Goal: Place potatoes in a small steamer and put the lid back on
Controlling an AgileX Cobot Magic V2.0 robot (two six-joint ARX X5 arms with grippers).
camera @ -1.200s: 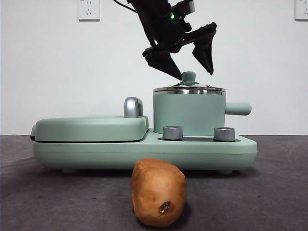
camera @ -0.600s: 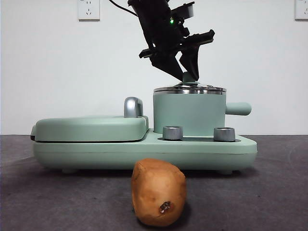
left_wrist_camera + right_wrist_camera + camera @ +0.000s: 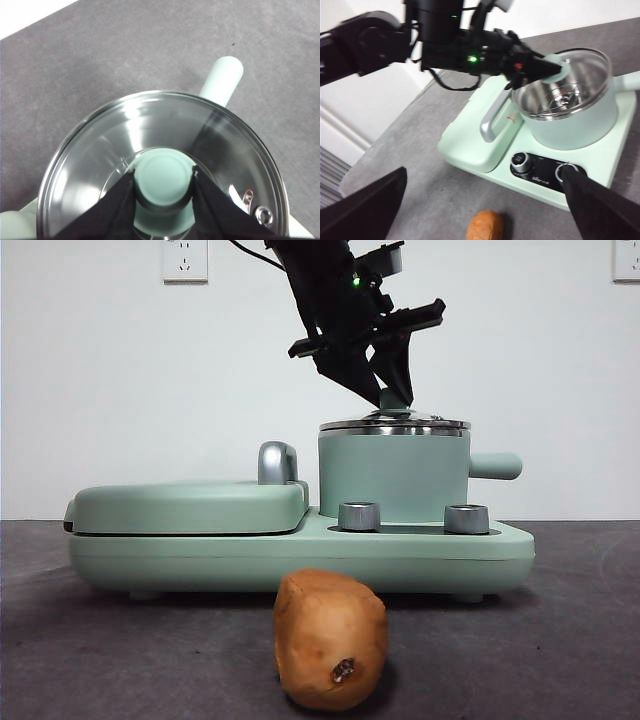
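The orange-brown potato (image 3: 330, 640) lies on the grey table in front of the cooker; it also shows in the right wrist view (image 3: 485, 226). The mint-green small steamer (image 3: 392, 475) stands on the cooker's right side, with the glass lid (image 3: 393, 424) sitting on it. My left gripper (image 3: 386, 390) reaches down from above and is shut on the lid's green knob (image 3: 164, 175). My right gripper (image 3: 484, 175) is open and empty, high above the table on the potato's side of the cooker. The steamer (image 3: 570, 125) and the left gripper (image 3: 540, 67) also show in the right wrist view.
The flat green griddle cover (image 3: 190, 505) with a chrome handle (image 3: 277, 462) fills the cooker's left half. Two steel dials (image 3: 359, 516) sit on the base in front of the steamer. The steamer's side handle (image 3: 495, 465) sticks out to the right.
My left gripper was just above the lid with its jaws open and has now closed on the knob. The lid, steamer and potato have not moved.
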